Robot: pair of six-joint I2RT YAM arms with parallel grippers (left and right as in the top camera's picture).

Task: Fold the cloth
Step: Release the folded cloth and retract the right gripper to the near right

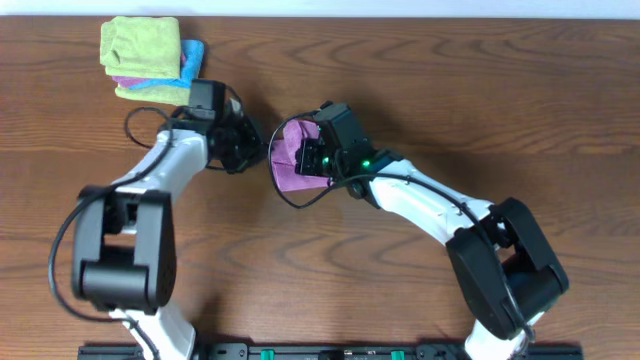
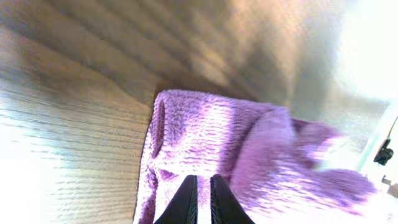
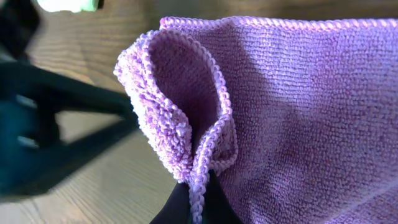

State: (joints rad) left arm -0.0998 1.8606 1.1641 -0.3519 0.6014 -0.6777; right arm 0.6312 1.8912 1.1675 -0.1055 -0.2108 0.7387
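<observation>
**Purple cloth pinched at mid-counter, fold unfinished**

Purple terry cloth [image 1: 290, 165] sits near the middle of the wooden counter [image 1: 450, 90], partly raised between the two arms and partly lying flat. The right claw [image 3: 194, 202] is closed on a doubled edge of it. In the right wrist view the hem curls over into a loose loop just above the fingertips, and the rest of the fabric spreads away to the right.

The left claw [image 2: 200, 199] is drawn narrow, its fingers almost together. From above it looks just beside the cloth's left edge, and I cannot tell whether any fabric is caught between its fingers.

A stack of folded cloths [image 1: 145, 60] in green, blue and purple lies at the far left corner, well apart from the work.

My judgement is that the fold is begun but far from done. One edge is lifted and turned over, and a flat, squared layer shows beneath it. Laying the raised edge across, lining up the hems and releasing all appear to remain.
</observation>
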